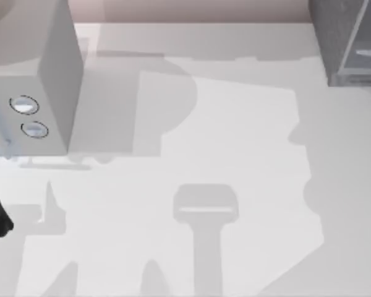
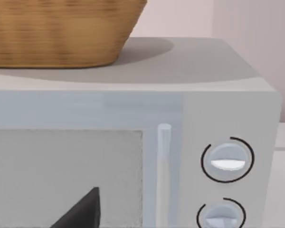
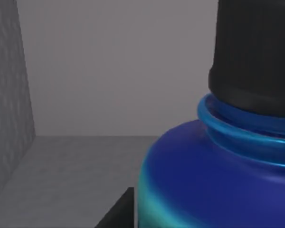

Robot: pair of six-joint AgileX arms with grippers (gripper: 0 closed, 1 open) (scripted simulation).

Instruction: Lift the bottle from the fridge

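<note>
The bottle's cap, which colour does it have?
Black cap, on the blue bottle; right wrist view shows it best.

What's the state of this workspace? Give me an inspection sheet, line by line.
Surface: white table, shadows across it.
Job's things: blue bottle, black cap on, inside the fridge at the table's far right corner.
Clutter: microwave at the far left, with a basket on top.
Grippers: left gripper faces the microwave door; right gripper is in the fridge, close to the bottle.
Cables: nothing seen.
Surroundings: pale wall behind the table.
</note>
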